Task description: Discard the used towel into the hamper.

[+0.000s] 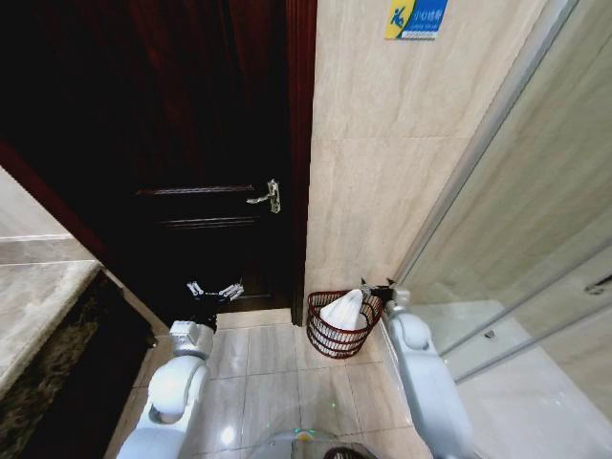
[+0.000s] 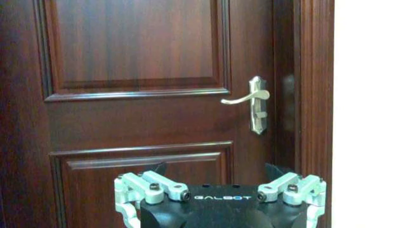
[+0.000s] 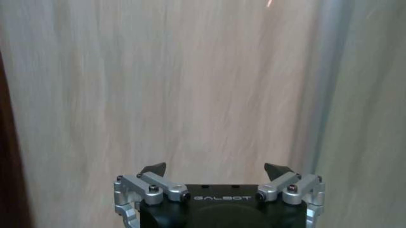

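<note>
1. My left gripper (image 1: pixel 214 291) hangs low in front of the dark wooden door (image 1: pixel 191 143), fingers spread wide and holding nothing. In its wrist view the door handle (image 2: pixel 250 102) sits above it, untouched. This arm has no part in the job, so I judge it is simply kept out of the way.
2. The hamper (image 1: pixel 342 325) stands on the tiled floor (image 1: pixel 268 359) against the beige wall (image 1: pixel 382 172), just beside the door frame, tucked into the corner where it blocks no one.
3. The white towel (image 1: pixel 344 310) lies inside the hamper, heaped in a peak above the rim. It looks discarded already.
4. My right gripper (image 1: pixel 379 288) is at the hamper's far rim, just beside the towel. Its wrist view faces the bare wall with fingers apart and empty, which fits an approach to grasp the towel.
</note>
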Robot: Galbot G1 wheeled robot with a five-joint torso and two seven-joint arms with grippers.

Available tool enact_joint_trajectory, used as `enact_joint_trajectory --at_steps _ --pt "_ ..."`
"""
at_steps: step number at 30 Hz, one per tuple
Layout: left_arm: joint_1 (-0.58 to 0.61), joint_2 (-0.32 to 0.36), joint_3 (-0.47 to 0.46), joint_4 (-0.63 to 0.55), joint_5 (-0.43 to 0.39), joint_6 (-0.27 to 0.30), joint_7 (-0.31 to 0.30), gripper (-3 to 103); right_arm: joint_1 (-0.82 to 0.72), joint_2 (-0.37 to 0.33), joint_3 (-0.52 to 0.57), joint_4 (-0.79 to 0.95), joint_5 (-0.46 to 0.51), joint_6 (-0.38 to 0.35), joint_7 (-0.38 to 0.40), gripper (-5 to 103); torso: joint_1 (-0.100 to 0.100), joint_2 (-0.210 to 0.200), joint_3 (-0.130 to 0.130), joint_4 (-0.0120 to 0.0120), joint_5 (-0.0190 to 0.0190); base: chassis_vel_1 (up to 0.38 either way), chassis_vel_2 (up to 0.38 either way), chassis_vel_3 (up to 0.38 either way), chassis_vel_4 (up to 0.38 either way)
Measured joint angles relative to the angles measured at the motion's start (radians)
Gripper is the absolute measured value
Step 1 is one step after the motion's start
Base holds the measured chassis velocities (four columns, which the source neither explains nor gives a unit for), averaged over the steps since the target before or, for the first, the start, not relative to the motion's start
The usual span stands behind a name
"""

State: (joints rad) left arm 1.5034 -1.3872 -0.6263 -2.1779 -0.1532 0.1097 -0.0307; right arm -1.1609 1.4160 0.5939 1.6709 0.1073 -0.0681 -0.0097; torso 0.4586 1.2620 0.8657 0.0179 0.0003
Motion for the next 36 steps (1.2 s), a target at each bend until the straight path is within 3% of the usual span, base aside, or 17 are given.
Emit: enact_joint_trajectory --at_steps 1,2,3,9,11,16,20,25,31,36 --pt "0.000 0.000 0.000 0.000 0.000 0.000 0.000 100 0.000 0.000 0.000 0.000 0.000 0.000 0.000 100 0.000 0.000 0.000 0.0000 0.0000 0.000 0.000 0.000 0.000" --pt "0.000 0.000 0.000 0.000 0.000 0.000 0.000 100 -0.049 0.009 0.010 0.037 -0.001 0.113 0.021 100 0.000 0.000 0.000 0.0002 -0.0005 0.000 0.000 0.000 0.000" --pt "0.000 0.000 0.000 0.000 0.000 0.000 0.000 100 -0.081 0.016 0.015 0.048 -0.011 0.162 0.022 100 0.000 0.000 0.000 0.0001 -0.0003 0.000 0.000 0.000 0.000" --pt "0.000 0.000 0.000 0.000 0.000 0.000 0.000 100 -0.069 -0.007 0.003 -0.083 -0.014 0.162 -0.017 100 0.000 0.000 0.000 0.0000 -0.0001 0.000 0.000 0.000 0.000" --pt "0.000 0.000 0.000 0.000 0.000 0.000 0.000 100 0.012 -0.006 -0.010 -0.240 -0.011 0.146 -0.043 100 0.000 0.000 0.000 0.0002 -0.0001 0.000 0.000 0.000 0.000" --pt "0.000 0.000 0.000 0.000 0.000 0.000 0.000 100 0.130 -0.002 -0.040 -0.439 -0.023 0.088 -0.106 100 0.000 0.000 0.000 0.0002 -0.0002 0.000 0.000 0.000 0.000" --pt "0.000 0.000 0.000 0.000 0.000 0.000 0.000 100 0.292 0.033 -0.062 -0.712 -0.053 0.097 -0.124 100 0.000 0.000 0.000 0.0005 -0.0002 0.000 0.000 0.000 0.000" --pt "0.000 0.000 0.000 0.000 0.000 0.000 0.000 100 0.432 0.088 -0.067 -0.899 -0.036 0.128 -0.126 100 0.000 0.000 0.000 0.0006 -0.0007 0.000 0.000 0.000 0.000" --pt "0.000 0.000 0.000 0.000 0.000 0.000 0.000 100 0.516 0.123 -0.060 -1.037 -0.053 0.157 -0.118 100 0.000 0.000 0.000 0.0007 -0.0005 0.000 0.000 0.000 0.000" --pt "0.000 0.000 0.000 0.000 0.000 0.000 0.000 100 0.450 0.118 -0.063 -0.934 -0.052 0.182 -0.096 100 0.000 0.000 0.000 0.0005 -0.0004 0.000 0.000 0.000 0.000"
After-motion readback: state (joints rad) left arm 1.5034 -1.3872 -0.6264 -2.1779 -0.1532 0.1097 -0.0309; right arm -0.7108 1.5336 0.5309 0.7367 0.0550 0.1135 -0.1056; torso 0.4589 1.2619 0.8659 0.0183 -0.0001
